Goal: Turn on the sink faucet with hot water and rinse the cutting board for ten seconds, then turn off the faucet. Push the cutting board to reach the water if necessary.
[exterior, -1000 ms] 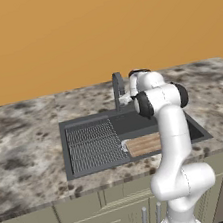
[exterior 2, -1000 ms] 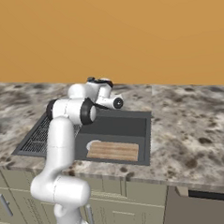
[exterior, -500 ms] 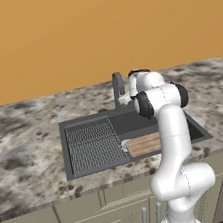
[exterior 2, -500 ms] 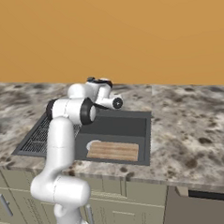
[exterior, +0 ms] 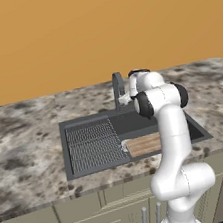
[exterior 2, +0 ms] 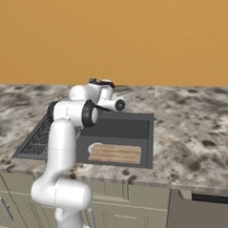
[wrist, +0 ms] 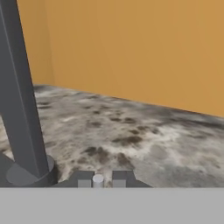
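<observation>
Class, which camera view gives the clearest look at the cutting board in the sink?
The right base view: the whole cutting board lies unobstructed in the sink basin. In the left base view, the robot's arm covers part of the board. The hand view faces the faucet base instead.

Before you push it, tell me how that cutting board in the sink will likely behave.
The cutting board looks like a flat wooden slab, so it is probably stiff and should slide rather than roll or tip. It lies flat on the floor of the sink, so the near wall will likely stop it.

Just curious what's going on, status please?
Gripper nearly shut at the dark grey faucet base. Wooden cutting board in sink, no water running.
</observation>
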Controlling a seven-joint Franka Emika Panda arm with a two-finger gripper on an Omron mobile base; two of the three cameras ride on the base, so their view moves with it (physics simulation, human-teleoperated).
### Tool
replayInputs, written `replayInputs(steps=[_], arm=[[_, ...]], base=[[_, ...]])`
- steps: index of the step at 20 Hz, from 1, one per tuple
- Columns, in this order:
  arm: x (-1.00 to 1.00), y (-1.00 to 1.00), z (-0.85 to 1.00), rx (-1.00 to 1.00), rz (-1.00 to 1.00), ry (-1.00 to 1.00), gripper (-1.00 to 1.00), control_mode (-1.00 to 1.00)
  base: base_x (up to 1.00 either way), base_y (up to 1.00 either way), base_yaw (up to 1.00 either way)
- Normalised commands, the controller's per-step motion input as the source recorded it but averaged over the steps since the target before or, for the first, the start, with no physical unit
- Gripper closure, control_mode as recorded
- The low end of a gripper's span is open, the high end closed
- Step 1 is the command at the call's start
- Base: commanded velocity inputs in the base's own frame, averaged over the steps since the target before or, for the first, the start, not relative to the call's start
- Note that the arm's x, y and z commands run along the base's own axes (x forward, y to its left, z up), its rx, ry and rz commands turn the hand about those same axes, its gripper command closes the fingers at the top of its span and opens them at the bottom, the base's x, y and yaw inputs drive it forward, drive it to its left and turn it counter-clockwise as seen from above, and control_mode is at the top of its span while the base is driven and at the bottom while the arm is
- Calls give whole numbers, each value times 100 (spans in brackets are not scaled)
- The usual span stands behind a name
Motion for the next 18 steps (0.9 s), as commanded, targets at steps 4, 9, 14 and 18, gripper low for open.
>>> replayInputs(steps=[4,9,14,18], arm=[[3,7,0,0,0,-4,100,-100],[0,2,0,0,0,-10,100,-100],[0,0,0,0,0,-10,100,-100],[1,0,0,0,0,-9,100,-100]], base=[[0,0,0],[0,0,0],[0,0,0],[0,0,0]])
